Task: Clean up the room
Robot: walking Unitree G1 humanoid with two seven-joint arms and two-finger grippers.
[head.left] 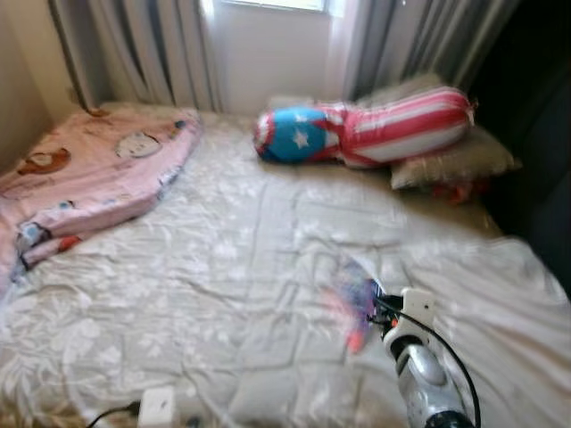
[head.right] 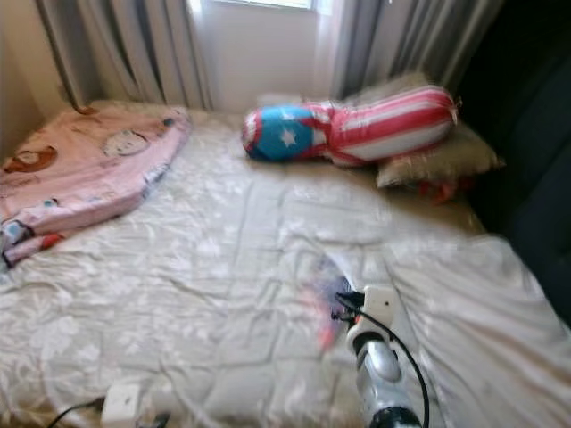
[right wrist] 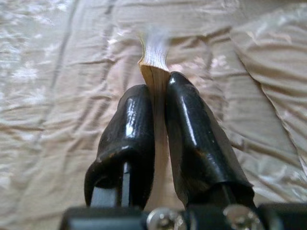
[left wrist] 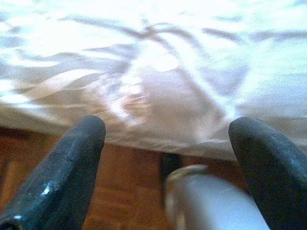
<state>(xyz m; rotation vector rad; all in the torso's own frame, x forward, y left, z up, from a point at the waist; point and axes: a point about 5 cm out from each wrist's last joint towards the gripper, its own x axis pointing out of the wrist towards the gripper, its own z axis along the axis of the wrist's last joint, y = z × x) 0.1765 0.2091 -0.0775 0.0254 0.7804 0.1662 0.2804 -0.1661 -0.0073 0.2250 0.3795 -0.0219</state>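
My right gripper (head.left: 373, 314) is shut on a thin colourful book (head.left: 351, 301), blurred, held over the near right part of the bed. In the right wrist view the two black fingers (right wrist: 129, 124) clamp the book (right wrist: 154, 64) edge-on, with its pages sticking out past the tips above the grey floral quilt (right wrist: 57, 96). My left gripper (left wrist: 168, 132) is open with nothing between its fingers. It hangs low at the bed's near edge, facing the quilt's hem (left wrist: 158, 105) and the wooden floor (left wrist: 129, 187). The left wrist's white box (head.left: 156, 406) shows at the bottom left.
A pink cartoon blanket (head.left: 89, 174) lies crumpled on the bed's far left. A red, white and blue bolster (head.left: 366, 129) rests on grey pillows (head.left: 455, 160) at the headboard side. Curtains (head.left: 152, 49) hang behind. A dark wall (head.left: 535, 160) borders the right.
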